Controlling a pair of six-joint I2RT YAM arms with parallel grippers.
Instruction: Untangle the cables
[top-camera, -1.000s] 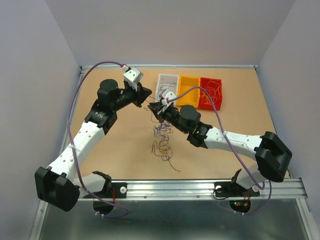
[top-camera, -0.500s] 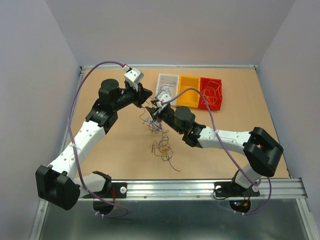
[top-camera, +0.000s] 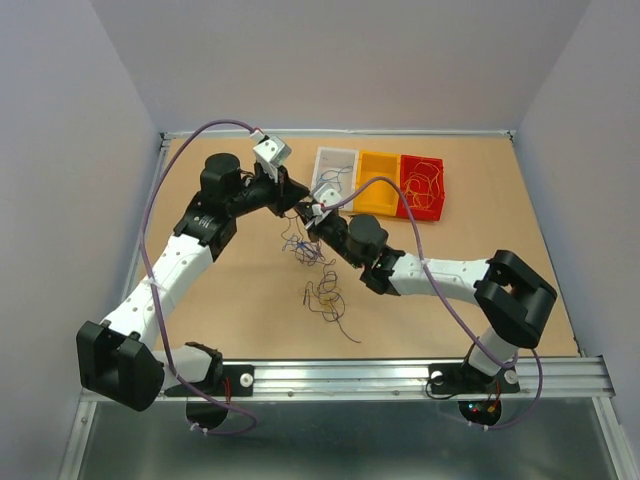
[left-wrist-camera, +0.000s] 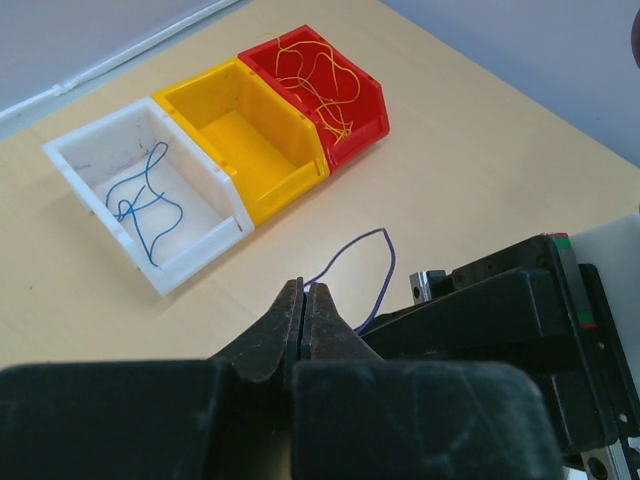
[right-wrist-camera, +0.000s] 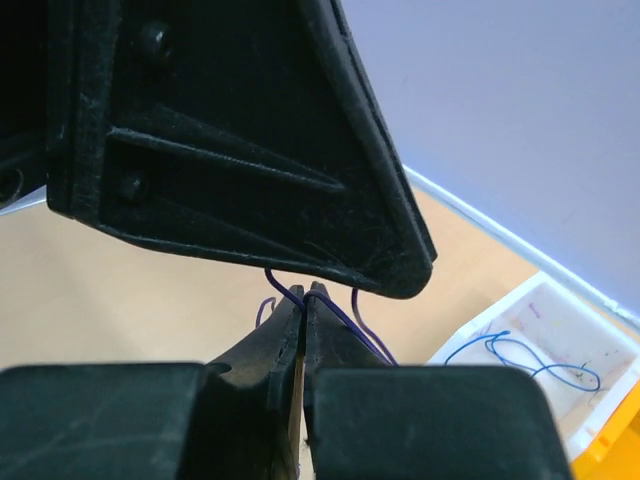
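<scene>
Pinching cables, left end effector and right end effector crowd together.

Tan table, white bin, yellow bin, red bin, loose cables

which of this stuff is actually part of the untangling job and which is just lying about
Job:
- hanging tangle of cables, loose clump
- purple strand, pinched by left hand and right hand
- probably the white bin, yellow bin, red bin

Lying about:
- lavender arm hoses
- metal rail
</scene>
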